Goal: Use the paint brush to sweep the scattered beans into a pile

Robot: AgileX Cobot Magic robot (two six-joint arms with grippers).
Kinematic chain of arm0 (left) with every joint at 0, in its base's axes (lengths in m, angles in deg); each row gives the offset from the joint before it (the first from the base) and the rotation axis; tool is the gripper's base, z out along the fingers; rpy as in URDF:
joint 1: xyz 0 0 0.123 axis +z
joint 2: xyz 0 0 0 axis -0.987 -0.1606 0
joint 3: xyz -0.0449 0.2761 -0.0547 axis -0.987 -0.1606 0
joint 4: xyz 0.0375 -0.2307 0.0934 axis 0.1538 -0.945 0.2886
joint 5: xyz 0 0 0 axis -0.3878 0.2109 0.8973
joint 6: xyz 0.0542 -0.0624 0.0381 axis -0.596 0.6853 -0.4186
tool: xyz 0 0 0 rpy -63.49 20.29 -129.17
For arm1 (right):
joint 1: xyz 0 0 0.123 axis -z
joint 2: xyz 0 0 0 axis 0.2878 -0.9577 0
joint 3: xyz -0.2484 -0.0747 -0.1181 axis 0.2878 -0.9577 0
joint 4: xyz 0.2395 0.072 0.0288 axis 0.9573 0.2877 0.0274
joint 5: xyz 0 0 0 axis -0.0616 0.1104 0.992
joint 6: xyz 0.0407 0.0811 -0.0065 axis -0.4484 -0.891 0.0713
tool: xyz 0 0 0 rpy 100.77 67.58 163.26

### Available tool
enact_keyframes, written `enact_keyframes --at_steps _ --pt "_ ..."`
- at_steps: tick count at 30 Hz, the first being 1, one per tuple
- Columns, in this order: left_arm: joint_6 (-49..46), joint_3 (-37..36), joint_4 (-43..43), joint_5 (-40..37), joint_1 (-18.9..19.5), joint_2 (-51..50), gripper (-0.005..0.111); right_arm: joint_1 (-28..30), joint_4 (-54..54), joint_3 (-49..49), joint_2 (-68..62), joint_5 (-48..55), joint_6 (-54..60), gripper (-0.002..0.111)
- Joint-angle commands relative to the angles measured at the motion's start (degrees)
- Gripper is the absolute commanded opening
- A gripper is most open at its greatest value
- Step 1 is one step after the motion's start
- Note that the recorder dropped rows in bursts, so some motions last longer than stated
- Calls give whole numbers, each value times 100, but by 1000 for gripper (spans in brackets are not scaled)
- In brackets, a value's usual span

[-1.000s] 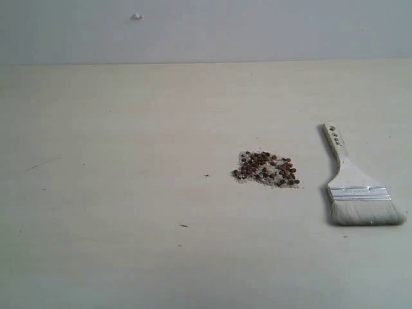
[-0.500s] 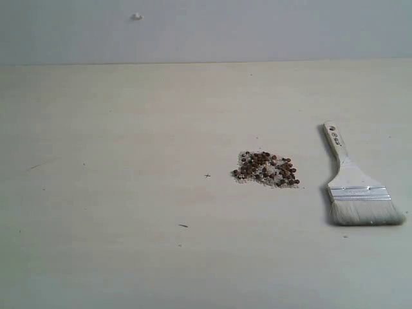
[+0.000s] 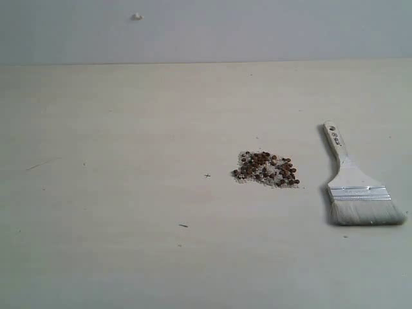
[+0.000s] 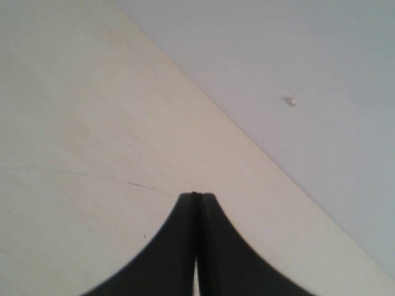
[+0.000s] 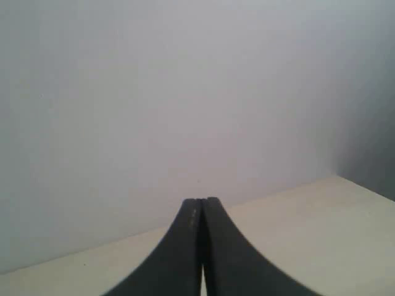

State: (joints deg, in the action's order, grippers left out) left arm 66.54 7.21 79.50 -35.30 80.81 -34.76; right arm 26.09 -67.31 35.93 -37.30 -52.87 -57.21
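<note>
Beans (image 3: 266,169): loose dark reddish-brown patch on the table (image 3: 116,129), a bit right of centre in the exterior view, w/ whitish grains (image 3: 243,177) mixed in. More a flat smear than a proper pile tbh.
Paint brush (image 3: 353,183): lying flat to the right of the beans, near but not touching. Nobody's holding it.
Brush axis: handle (image 3: 336,145) points toward the far wall (image 3: 257,32), leaning slightly left. Silver ferrule (image 3: 358,192) comes next, then the bristles (image 3: 365,214) at the near end.
Left gripper (image 4: 195,195): jaws pressed together, nothing between them. Its cam sees bare table, wall and a small white speck (image 4: 291,101), no brush, no beans.
Right gripper (image 5: 201,200): also clamped together on nothing. Its cam is mostly wall w/ a strip of table, so it's aimed away from the work.
Where the arms are: neither shows in the exterior view, so can't place them exactly vs the brush.
Key relation imo: brush is on the right side, so the right arm looks like the nearer one. It'd have to open up and take the handle across its width. The beans sit left of the bristles, so strokes prob go leftward or around the patch.
Vs a sec ago: right gripper has moved up a bit and turned, nothing else diff. Beans and brush are in the same spots, and no arm has come into the exterior view.
Progress: not started, grabbing the brush looks like step one.
</note>
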Motion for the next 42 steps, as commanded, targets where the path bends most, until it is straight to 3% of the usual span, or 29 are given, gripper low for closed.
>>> enact_keyframes --at_steps 1,42 --pt "-44 -14 -30 4 -11 37 0 -6 -1422 -24 17 -76 -1268 0" --pt "-44 -14 -30 4 -11 37 0 -6 -1856 -24 17 6 -1842 0"
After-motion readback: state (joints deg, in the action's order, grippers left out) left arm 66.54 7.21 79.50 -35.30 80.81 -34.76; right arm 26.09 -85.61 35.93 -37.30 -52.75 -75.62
